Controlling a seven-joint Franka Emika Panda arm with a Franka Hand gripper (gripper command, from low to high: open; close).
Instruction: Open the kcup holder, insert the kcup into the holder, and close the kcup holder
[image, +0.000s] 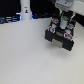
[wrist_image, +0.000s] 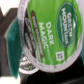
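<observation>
Kcup green-topped, clamped in end effector, above open kcup holder

My kcup has a bright green top with white lettering, a white rim and a small black-and-white code square; the kcup holder is black with pale marks; the table is off-white.

The robot's arm reaches down from above, its hand pointing downward with fingers closed on a pod.
</observation>
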